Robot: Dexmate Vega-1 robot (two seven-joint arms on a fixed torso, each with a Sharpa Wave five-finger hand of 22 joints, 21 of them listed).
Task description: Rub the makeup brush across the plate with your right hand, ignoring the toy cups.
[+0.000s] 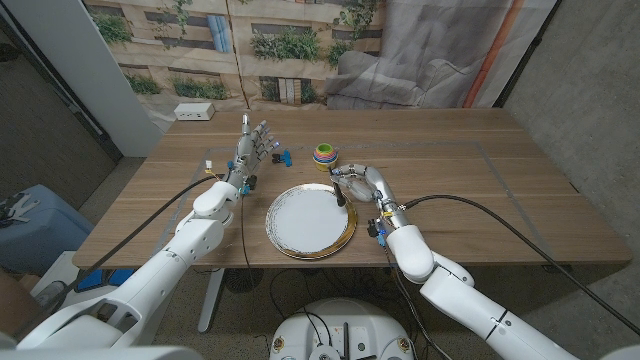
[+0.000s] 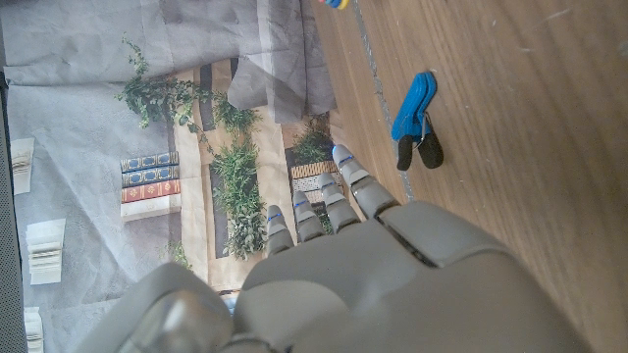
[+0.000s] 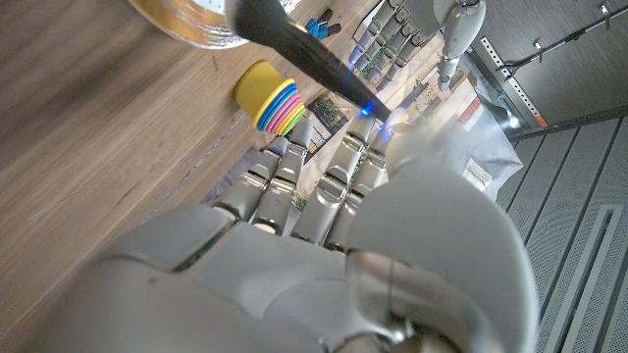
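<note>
Wooden table point(image 1: 480, 190) carries everything. Left hand point(image 1: 254, 143) stands upright at left, fingers apart, holding nothing; blue clip point(image 1: 283, 156) just beside it. White gold-rimmed plate point(image 1: 308, 221) at centre front. Stacked toy cups point(image 1: 325, 154), yellow at the bottom with coloured rims above, sit behind plate, apart from it. Right hand point(image 1: 358, 181) grips black makeup brush point(image 1: 343, 193), dark bristle tip over plate's right rim.

A wooden table point(image 1: 480, 170) is seen in the middle. At twelve o'clock a printed backdrop point(image 1: 290, 45) of plants and shelves is hung, with grey sheeting point(image 1: 440, 50) at one o'clock. A grey concrete wall point(image 1: 590, 100) is seen at three o'clock, a white panel point(image 1: 85, 60) at ten.
</note>
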